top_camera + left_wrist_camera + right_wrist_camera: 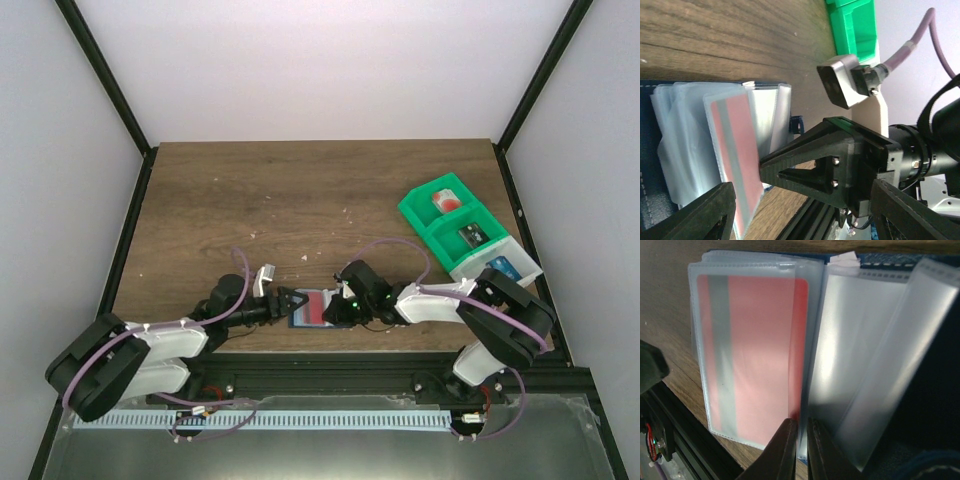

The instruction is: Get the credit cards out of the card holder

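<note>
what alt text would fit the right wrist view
Close-up of the right gripper pinching the bottom edge of a sleeved red-pink card with a grey stripe. Empty-looking clear sleeves fan out to its right, over the navy card holder on a wooden table.

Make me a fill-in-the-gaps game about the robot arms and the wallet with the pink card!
1. The red-pink card has a ___ stripe.
2. The ___ pincer pinches that card's edge.
3. The left pincer, beside the card holder, is ___.
4. Beside the white bin stands a ___ bin.
Missing words: grey, right, open, green.
</note>
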Action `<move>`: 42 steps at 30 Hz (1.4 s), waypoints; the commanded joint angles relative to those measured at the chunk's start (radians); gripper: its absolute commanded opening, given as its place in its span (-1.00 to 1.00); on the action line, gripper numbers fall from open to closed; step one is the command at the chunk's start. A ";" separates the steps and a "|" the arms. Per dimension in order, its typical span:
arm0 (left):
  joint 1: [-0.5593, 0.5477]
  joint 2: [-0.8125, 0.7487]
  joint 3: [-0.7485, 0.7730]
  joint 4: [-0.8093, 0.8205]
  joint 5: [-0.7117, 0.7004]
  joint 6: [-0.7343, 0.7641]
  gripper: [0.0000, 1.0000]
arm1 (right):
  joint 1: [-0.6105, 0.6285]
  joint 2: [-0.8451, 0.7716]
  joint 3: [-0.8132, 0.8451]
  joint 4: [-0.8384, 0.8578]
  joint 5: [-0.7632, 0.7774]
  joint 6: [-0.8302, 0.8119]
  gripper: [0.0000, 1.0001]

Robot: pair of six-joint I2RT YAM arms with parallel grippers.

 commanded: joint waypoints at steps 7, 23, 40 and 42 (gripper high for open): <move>-0.006 0.104 0.012 0.089 0.015 0.019 0.52 | 0.005 0.021 -0.034 -0.017 0.005 0.009 -0.81; -0.013 0.203 0.033 0.171 0.068 0.011 0.36 | 0.005 0.031 -0.036 -0.020 0.012 0.008 -0.81; -0.018 0.200 0.078 0.047 0.033 0.067 -0.43 | 0.004 -0.083 -0.001 -0.113 0.053 -0.014 -0.63; -0.019 0.200 0.081 0.052 0.041 0.064 -0.39 | 0.005 -0.120 0.000 -0.133 0.077 -0.014 -0.62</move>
